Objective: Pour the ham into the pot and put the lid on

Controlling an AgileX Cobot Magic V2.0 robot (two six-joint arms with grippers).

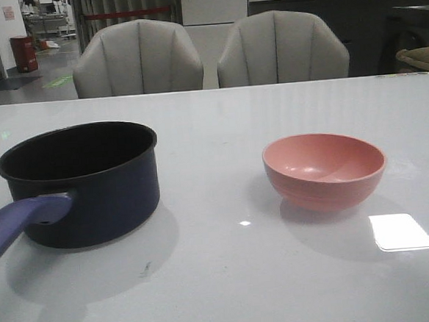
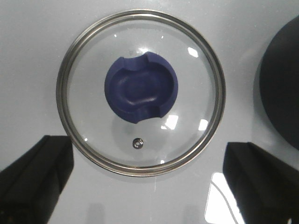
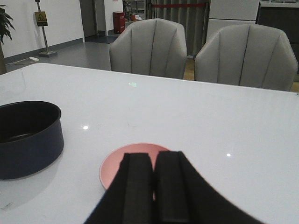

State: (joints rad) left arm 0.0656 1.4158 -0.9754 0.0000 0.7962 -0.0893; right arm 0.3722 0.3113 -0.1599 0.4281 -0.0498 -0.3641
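A: Two vessels out front: the pot (image 1: 83, 181), dark and matte with a long purple handle, and the pink bowl (image 1: 325, 169), smooth and round, well apart on the glossy white counter (image 1: 230, 278). No arms show from here.

B: Any ham?

A: None I can see; the bowl looks bare inside, and the pot's interior is too dark to tell.

B: And the left wrist camera?

A: The lid (image 2: 141, 92) lies flat on the counter beside the pot, clear glass, shiny steel rim, notched blue knob. The left gripper (image 2: 147, 179) hangs above it, spread wide, grasping nothing.

B: The right one?

A: The right gripper (image 3: 154, 186) is clenched, pads together, empty, with the bowl just beyond it.

B: Risks?

A: I'd guess that slick rim could skate on the polished counter if the fingers miss the knob. A lid set down crooked might rattle off the pot.
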